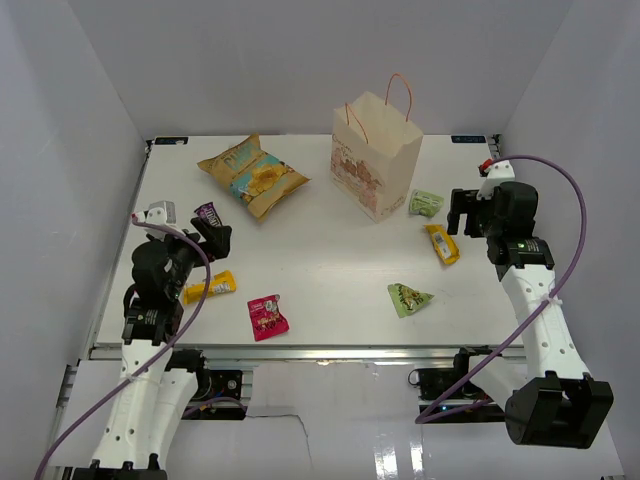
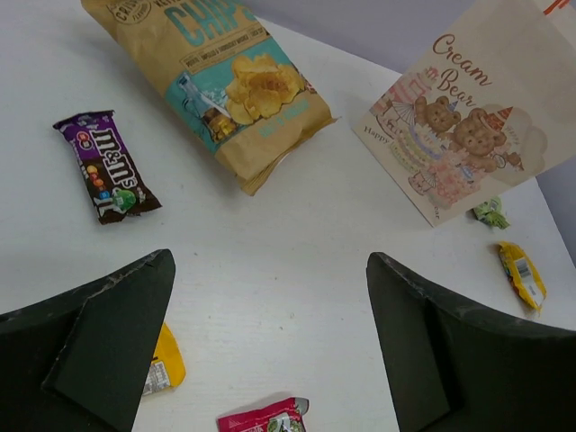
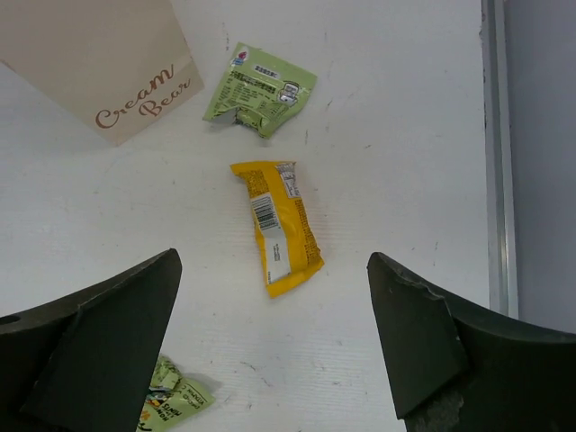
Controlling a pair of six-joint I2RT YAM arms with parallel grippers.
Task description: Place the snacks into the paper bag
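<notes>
chip bag (image 1: 252,175) back-left on counter (image 1: 330,265) | paper bag (image 1: 375,155) upright to its right | M&M's bar (image 2: 106,166) before chip bag

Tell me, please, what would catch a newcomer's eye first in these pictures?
The upright paper bag at the far middle of the table stands out first, with bears printed on its front. To its left lies the large chip bag, and small bright packets lie scattered nearer the front edge, such as the magenta packet and the orange-yellow packet. The left gripper and the right gripper both stand open, holding nothing.
</notes>
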